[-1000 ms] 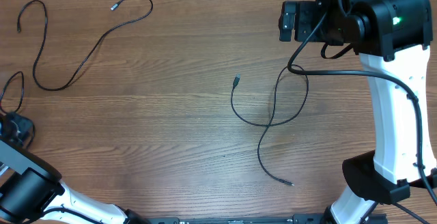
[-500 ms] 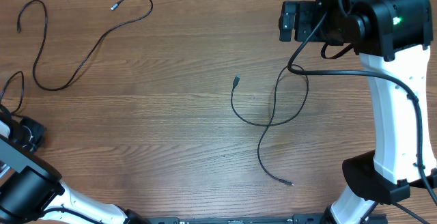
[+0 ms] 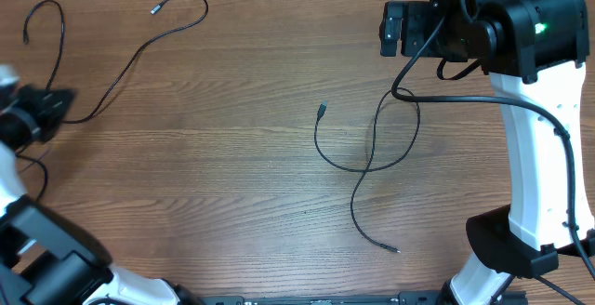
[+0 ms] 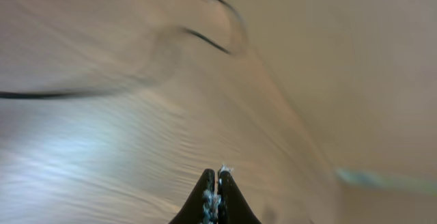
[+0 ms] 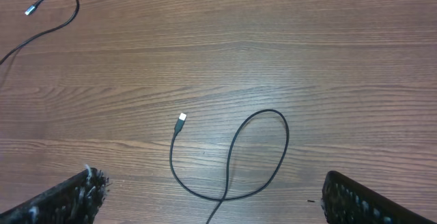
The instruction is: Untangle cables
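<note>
While the left fingers (image 4: 205, 202) press together, a looped cable (image 5: 265, 112) lies on the table far below the spread right fingers (image 5: 358, 198).

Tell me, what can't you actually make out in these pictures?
Left wrist view: motion blur smears the black strands to streaks; no plugs readable.
Overhead: the left hand covers part of the long cable; whether it pinches a strand is unclear.
Right wrist view: the looped cable runs off the bottom edge, its far end unseen.
</note>
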